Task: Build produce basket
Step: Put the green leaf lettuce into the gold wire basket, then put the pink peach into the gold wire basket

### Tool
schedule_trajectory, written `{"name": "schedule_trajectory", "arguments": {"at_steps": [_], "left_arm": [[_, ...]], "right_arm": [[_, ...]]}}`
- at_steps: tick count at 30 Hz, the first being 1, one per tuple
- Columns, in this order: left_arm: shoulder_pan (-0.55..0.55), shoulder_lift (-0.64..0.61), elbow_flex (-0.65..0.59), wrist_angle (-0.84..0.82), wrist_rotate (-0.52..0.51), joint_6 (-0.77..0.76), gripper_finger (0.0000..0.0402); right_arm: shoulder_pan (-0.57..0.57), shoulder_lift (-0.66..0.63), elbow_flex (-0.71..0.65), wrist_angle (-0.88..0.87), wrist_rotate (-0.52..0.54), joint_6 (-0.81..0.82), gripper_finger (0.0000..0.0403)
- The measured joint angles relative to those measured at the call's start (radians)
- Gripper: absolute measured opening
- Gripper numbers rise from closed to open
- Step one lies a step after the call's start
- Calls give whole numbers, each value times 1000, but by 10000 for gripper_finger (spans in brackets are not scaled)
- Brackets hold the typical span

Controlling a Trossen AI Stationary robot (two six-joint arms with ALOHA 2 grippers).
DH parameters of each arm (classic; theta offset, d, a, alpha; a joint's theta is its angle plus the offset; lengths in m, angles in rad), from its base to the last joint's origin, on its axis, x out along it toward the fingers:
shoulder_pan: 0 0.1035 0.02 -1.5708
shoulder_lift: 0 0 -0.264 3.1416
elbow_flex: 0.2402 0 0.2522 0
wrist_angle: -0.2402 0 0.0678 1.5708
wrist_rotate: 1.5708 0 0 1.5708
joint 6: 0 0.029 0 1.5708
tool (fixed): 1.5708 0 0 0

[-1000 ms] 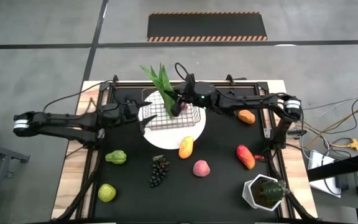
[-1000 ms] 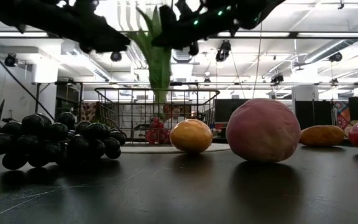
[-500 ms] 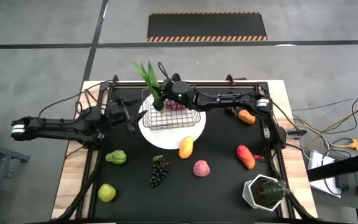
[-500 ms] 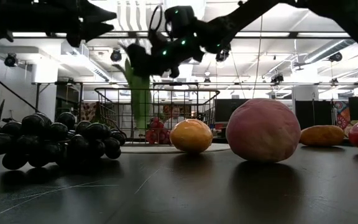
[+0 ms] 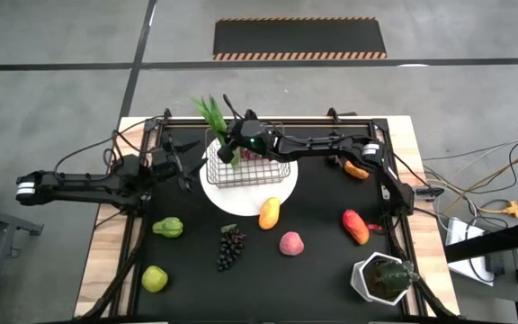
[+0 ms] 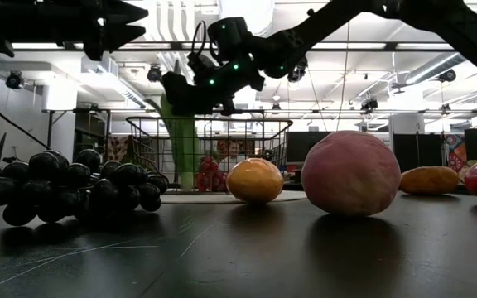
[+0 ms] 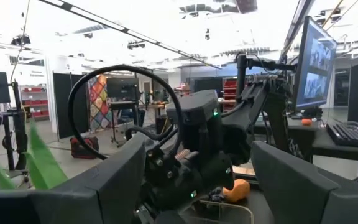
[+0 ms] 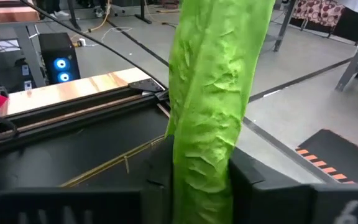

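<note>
Between my right fingers stands the green leafy stalk, long axis upright; they grip it well above its lower end, though I cannot tell how firmly. That puts my right fingers over the far-left corner of the wire basket, on the white plate mid-desk, a red grape bunch already inside, so I judge the stalk need only drop straight down. My left fingers wait parted and empty, just left of the plate.
</note>
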Motion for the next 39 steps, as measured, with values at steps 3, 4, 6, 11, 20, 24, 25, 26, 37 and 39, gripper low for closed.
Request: {"name": "schedule_trajectory", "arguments": {"at_steps": [3, 4, 6, 11, 20, 24, 25, 26, 37, 39], "left_arm": [[0, 1, 0, -1, 0, 0, 274], [0, 0, 0, 0, 0, 0, 274], [0, -1, 0, 1, 0, 0, 274], [0, 0, 0, 1, 0, 0, 274], [0, 7, 0, 1, 0, 0, 274], [0, 32, 0, 30, 23, -1, 274], [0, 45, 0, 58, 31, -1, 274], [0, 63, 0, 93, 45, -5, 274], [-2, 462, 0, 670, 208, -65, 274], [-1, 543, 0, 796, 201, -90, 274]], "right_arm": [[0, 0, 0, -1, 0, -1, 119], [0, 0, 0, -1, 0, 1, 131], [0, 0, 0, 1, 0, 7, 155], [0, -2, 0, 2, 0, 5, 203], [4, -91, 0, -66, -35, 5, 236], [8, -183, -2, -128, -164, 28, 236], [8, -207, -9, -130, -219, 39, 234], [10, -226, -16, -123, -283, 47, 232], [126, -290, -163, 284, -569, 3, 214], [144, -290, -191, 363, -570, 3, 212]]}}
